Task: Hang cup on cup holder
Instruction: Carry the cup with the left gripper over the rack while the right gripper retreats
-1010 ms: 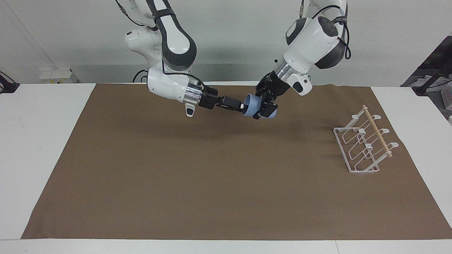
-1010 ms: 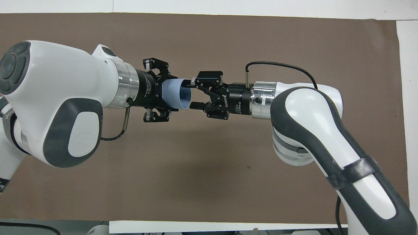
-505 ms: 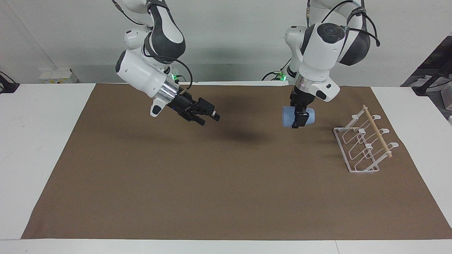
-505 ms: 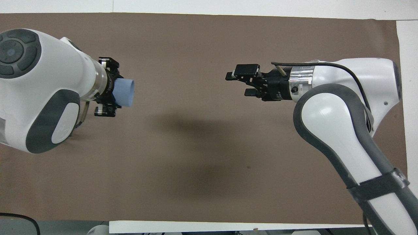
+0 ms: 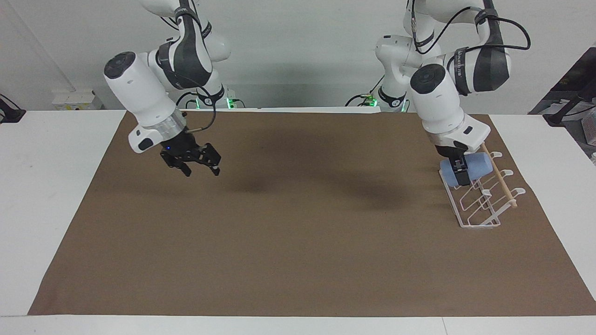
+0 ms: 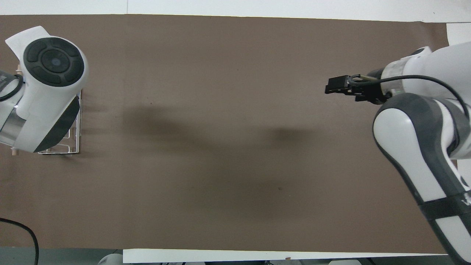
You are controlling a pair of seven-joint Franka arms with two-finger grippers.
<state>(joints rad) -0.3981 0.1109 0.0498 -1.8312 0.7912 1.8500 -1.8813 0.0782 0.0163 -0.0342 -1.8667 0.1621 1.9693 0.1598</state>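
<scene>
Gripping the light-blue cup [image 5: 467,168] on its side, the left hand [image 5: 461,176] holds it over the white wire cup holder's [image 5: 479,204] end nearer the robots, by the wooden dowel [image 5: 499,174]; the step looks like placing, and next the smooth, handleless tumbler needs its mouth eased onto a slanted prong; the right hand [image 5: 201,168] moves away, fingers spread, over the brown mat [image 5: 279,242] on the table [image 5: 46,163]

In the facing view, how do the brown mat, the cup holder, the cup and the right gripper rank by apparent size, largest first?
1. Brown mat, by far the largest.
2. Cup holder.
3. Right gripper and cup, held sideways in the shut left gripper over the holder: these two look alike, so I do not rank them.
</scene>
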